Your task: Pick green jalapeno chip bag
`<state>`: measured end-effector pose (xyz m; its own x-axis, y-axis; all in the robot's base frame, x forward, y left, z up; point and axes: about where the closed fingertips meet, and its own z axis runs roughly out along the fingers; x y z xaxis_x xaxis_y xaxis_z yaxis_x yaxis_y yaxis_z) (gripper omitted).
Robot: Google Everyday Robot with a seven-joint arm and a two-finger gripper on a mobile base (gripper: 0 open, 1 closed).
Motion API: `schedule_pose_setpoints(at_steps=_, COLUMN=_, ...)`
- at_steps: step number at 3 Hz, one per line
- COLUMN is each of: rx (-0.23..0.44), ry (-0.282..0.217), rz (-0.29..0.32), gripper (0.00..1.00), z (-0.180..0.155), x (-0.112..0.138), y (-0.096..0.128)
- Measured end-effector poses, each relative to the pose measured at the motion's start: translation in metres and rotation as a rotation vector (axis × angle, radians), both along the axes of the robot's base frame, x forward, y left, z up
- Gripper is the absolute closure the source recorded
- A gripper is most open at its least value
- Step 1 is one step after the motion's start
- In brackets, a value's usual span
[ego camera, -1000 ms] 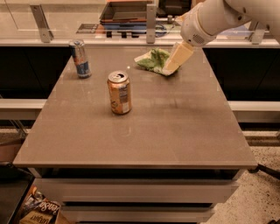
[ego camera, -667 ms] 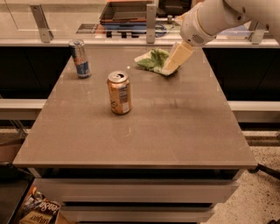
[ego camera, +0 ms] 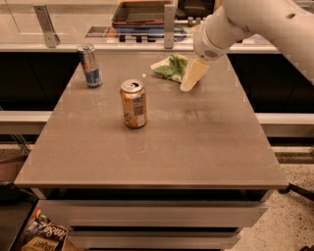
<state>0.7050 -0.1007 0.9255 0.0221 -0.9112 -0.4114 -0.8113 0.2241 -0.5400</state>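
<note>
The green jalapeno chip bag (ego camera: 171, 67) lies crumpled and flat on the far middle of the grey table (ego camera: 196, 147); it is light green with whitish patches. My gripper (ego camera: 189, 83) hangs from the white arm that comes in from the upper right. Its cream tip is low over the table, right at the bag's right edge. I cannot tell whether it touches the bag. The bag's right part is hidden behind the gripper.
An orange can (ego camera: 133, 103) stands upright left of the table's middle. A blue-silver slim can (ego camera: 90, 65) stands at the far left. A counter with a dark tray (ego camera: 142, 12) runs behind the table. Snack bags (ego camera: 41, 234) lie on the floor at the lower left.
My gripper has come down a little and slightly to the left, closer to the table beside the bag. The bag and both cans have not moved.
</note>
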Motion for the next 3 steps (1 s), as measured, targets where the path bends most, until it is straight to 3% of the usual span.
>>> schedule_pose_setpoints(at_steps=1, rx=-0.051, ry=-0.026, rz=0.002, gripper=0.0, z=-0.018, x=0.015, y=-0.008)
schedule_pose_setpoints(at_steps=3, rx=-0.048, ry=-0.07, rz=-0.002, gripper=0.0, z=-0.038, x=0.047, y=-0.028)
